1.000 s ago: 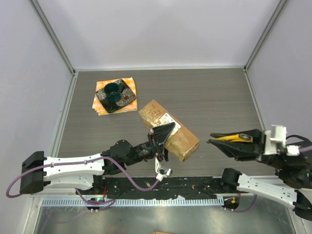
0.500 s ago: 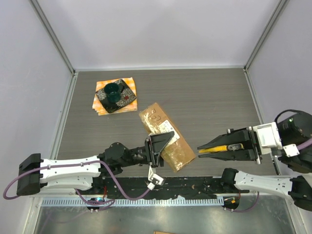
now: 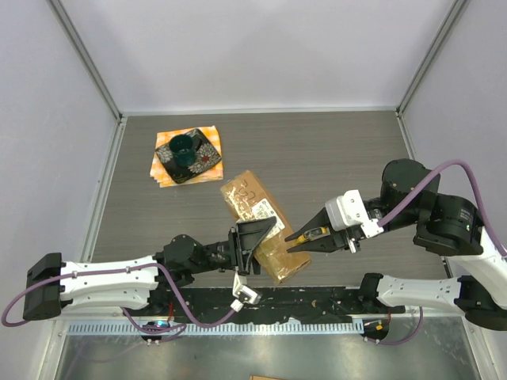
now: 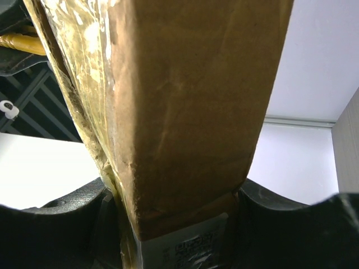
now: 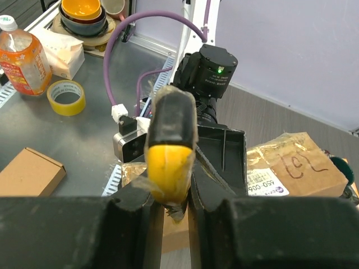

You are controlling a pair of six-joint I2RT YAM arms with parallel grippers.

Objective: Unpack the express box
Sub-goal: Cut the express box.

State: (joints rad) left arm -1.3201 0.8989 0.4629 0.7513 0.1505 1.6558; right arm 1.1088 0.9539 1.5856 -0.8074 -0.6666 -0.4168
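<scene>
The express box [image 3: 252, 207] is a brown taped parcel with a white label, held slantwise above mid-table. My left gripper [image 3: 252, 242] is shut across its near part. In the left wrist view the box [image 4: 185, 101] fills the frame, with a finger [image 4: 291, 218] pressed to each side. My right gripper [image 3: 307, 239] is shut on a yellow and black cutter [image 3: 318, 233], whose tip sits over the box's right edge. In the right wrist view the cutter [image 5: 170, 151] points down over the box [image 5: 297, 168] beside the left gripper [image 5: 223, 151].
A dark dish on orange cloth [image 3: 188, 155] sits at the back left. Beyond the table's near edge the right wrist view shows an orange bottle [image 5: 19, 56], a tape roll [image 5: 66, 97], a small carton [image 5: 28, 171] and stacked bowls [image 5: 84, 14].
My right gripper has swung left with the cutter, from the right edge to the box's right side. My left gripper has drawn the box slightly nearer and turned it.
</scene>
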